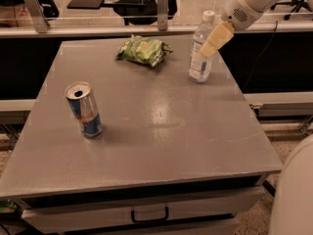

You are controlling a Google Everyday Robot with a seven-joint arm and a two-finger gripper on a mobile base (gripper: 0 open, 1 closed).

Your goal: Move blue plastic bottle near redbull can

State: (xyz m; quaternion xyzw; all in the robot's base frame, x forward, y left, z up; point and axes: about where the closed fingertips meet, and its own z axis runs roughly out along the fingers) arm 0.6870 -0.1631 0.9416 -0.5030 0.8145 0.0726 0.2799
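Observation:
The blue plastic bottle point(199, 62) stands upright near the table's far right edge, clear with a white cap and a white-and-blue label. The redbull can point(84, 110) stands upright on the left side of the table, far from the bottle. My gripper point(211, 43) comes in from the upper right on a white arm and overlaps the bottle's upper right side at shoulder height. I cannot tell whether it touches the bottle.
A green snack bag point(144, 50) lies at the table's far middle, left of the bottle. The grey table point(161, 131) has a drawer with a handle point(149, 214) at the front. A rail and chairs stand behind. A white robot part point(293, 195) fills the lower right.

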